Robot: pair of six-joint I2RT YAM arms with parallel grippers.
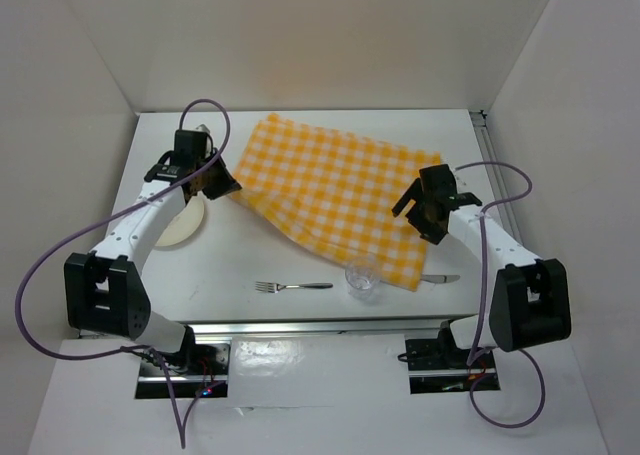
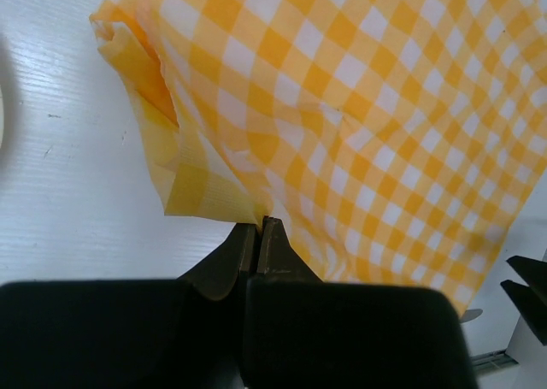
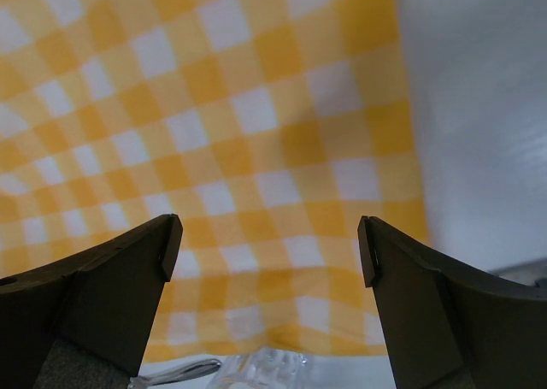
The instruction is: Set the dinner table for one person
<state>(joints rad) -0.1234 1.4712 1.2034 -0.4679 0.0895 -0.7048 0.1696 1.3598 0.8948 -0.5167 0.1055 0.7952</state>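
Observation:
The white dinner table [image 1: 240,260] carries a yellow-and-white checked cloth [image 1: 335,190], spread slantwise across its middle. My left gripper [image 1: 222,183] is shut on the cloth's left corner; in the left wrist view the shut gripper [image 2: 259,224] pinches a folded edge of the cloth [image 2: 359,107]. My right gripper [image 1: 425,210] hangs open and empty over the cloth's right part. In the right wrist view the gripper [image 3: 269,248] is wide apart above the cloth [image 3: 214,107]. A clear glass [image 1: 363,278] stands at the cloth's near edge and also shows in the right wrist view [image 3: 265,370].
A cream plate [image 1: 185,223] lies at the left, partly under my left arm. A fork [image 1: 292,286] lies near the front edge, left of the glass. A knife [image 1: 442,277] pokes out from under the cloth's near right corner. White walls surround the table.

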